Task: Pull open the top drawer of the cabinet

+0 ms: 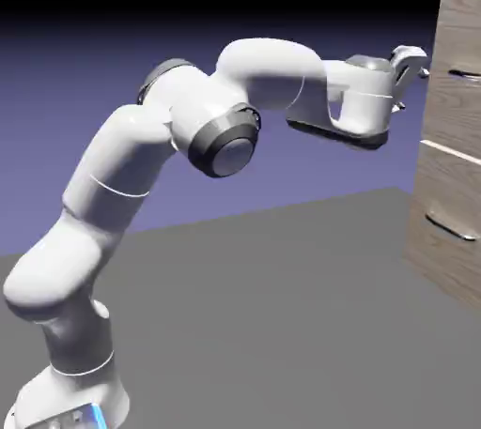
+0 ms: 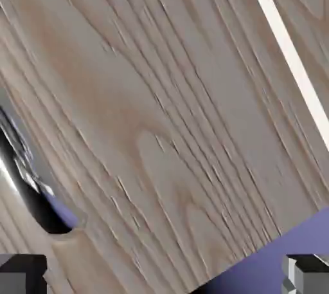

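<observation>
Ext view: arm stretches level toward the cabinet at the pic's right edge. Gripper sits at the height of the top drawer, right up by its front, tips near the bar handle. Can't tell from here if tips touch the bar or stop just short. Top drawer front looks flush w/ the cabinet face, no gap showing, so I'd judge it's not pulled at all. Lower drawer w/ its own handle also shut, well below the gripper.

Hand view: frame rolled hard, nearly all wood grain of the top drawer. Shiny handle runs diagonal at the pic's left edge w/ a dark recess behind it, off to the side of the fingers, not between them. Both finger tips show at the bottom corners, spread wide, nothing between but wood and a bit of backdrop. Pale strip upper right is prob the seam btwn drawer fronts or a panel edge, can't tell which.

Status, my read: approach mostly done, gripper wide open and empty, at the right drawer. Not done: line the fingers up so the bar sits btwn them, close on the bar, pull out. Drawer travel so far: none visible.
</observation>
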{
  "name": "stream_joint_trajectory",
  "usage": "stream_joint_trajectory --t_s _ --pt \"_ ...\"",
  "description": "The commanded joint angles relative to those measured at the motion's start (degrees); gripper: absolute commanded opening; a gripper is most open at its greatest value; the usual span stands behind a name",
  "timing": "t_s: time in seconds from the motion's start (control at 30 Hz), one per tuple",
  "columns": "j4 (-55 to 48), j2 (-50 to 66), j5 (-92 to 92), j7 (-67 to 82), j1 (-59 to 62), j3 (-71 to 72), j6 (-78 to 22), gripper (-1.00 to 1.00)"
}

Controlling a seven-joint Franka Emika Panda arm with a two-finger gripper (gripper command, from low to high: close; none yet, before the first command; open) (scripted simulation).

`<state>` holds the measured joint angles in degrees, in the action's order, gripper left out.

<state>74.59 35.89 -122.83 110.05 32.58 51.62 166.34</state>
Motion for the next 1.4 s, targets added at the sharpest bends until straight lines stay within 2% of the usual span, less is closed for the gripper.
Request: stream_joint_trajectory --t_s 0.0,0.2,0.6,0.63,0.67,1.03,1.37 --pt "-1.4 1.1 -2.0 2.5 0.5 0.8 -0.1 0.0" --pt "-8.2 6.5 -11.6 14.4 3.1 4.9 -0.7 0.0" --pt "-28.9 23.1 0.6 42.4 -6.6 10.3 -0.2 0.0" --pt "-28.9 23.1 0.6 42.4 -6.6 10.3 -0.2 -1.0" --pt "-28.9 23.1 0.6 42.4 -6.6 10.3 -0.2 -1.0" --pt "-6.1 10.6 -13.2 20.1 7.6 14.1 -4.2 -1.0" --pt "14.5 -1.6 -20.2 4.0 25.2 23.9 -7.2 -1.0"
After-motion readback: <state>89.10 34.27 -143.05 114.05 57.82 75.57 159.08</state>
